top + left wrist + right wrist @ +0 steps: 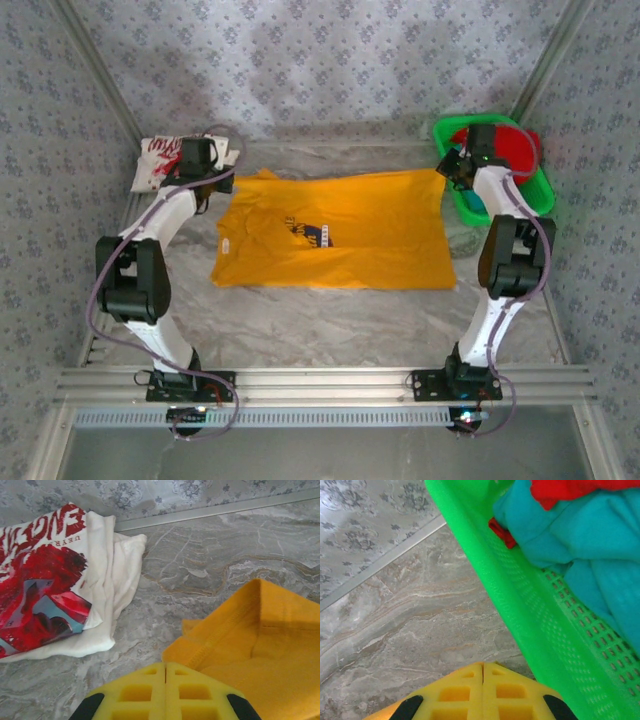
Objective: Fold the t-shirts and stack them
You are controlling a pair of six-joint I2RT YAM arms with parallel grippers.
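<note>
A yellow-orange t-shirt (335, 230) with dark blue chest print lies mid-table with its back part lifted between my grippers. One edge of this t-shirt (260, 640) lies by my left gripper (165, 666), which is shut with no cloth showing between the yellow fingers. A folded white t-shirt (45, 580) with red graphic sits at the back left (160, 160), to the left of that gripper (205, 170). My right gripper (483, 665) is shut on the shirt's back right corner (455, 165), holding it up beside the green basket. Red (570, 490) and teal (590, 535) t-shirts lie in the basket.
The green basket (540, 190) stands at the back right, close against the right arm. Patterned walls close in the back and both sides. A metal rail (320, 380) runs along the near edge by the arm bases. Bare marbled table (330, 320) lies in front of the orange shirt.
</note>
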